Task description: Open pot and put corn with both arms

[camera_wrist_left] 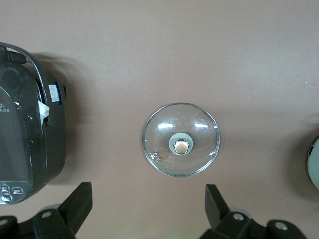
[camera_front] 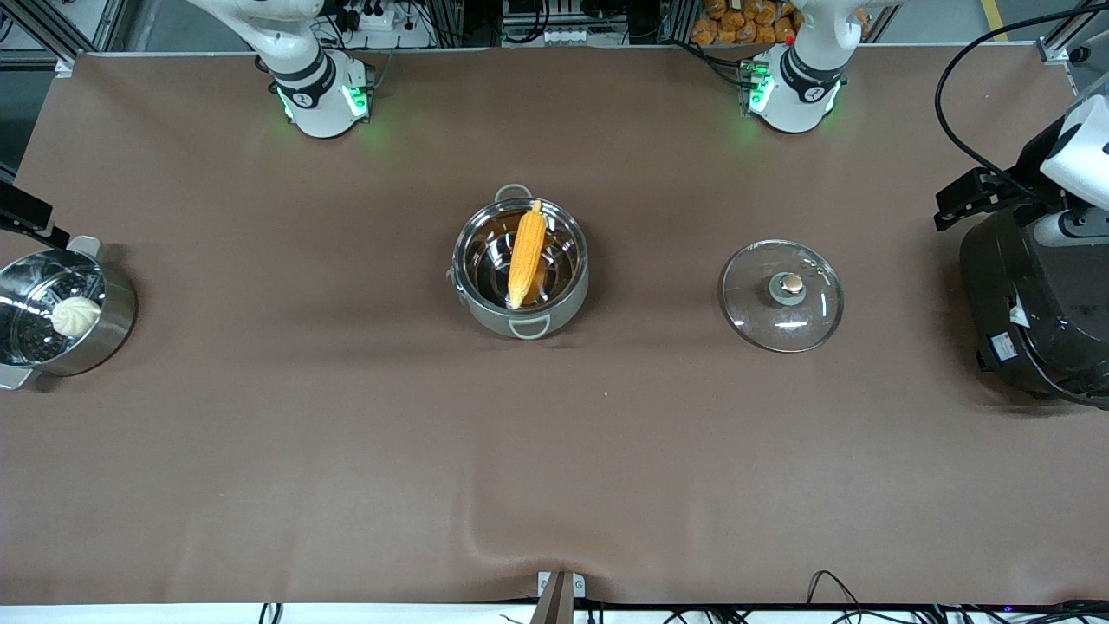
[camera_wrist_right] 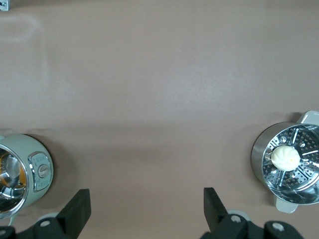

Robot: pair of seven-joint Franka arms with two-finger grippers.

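Note:
The shiny steel pot [camera_front: 492, 321] stands open in the middle of the table. The yellow-orange corn [camera_front: 526, 253] lies in it, its pale tip resting on the rim toward the robots' bases. The clear glass lid [camera_front: 754, 305] with its coppery knob lies flat on the cloth beside the pot, toward the left arm's end. My left gripper [camera_wrist_left: 148, 191] is open and empty, high over the table beside the lid [camera_wrist_left: 181, 140]. My right gripper [camera_wrist_right: 145, 194] is open and empty, high over bare cloth between the pot [camera_wrist_right: 31, 172] and the steamer pot. Both grippers show in the front view.
A steel steamer pot [camera_front: 121, 316] with a white bun [camera_front: 76, 316] stands at the right arm's end and also shows in the right wrist view [camera_wrist_right: 259, 159]. A large black cooker [camera_front: 1031, 303] stands at the left arm's end and also shows in the left wrist view [camera_wrist_left: 25, 134].

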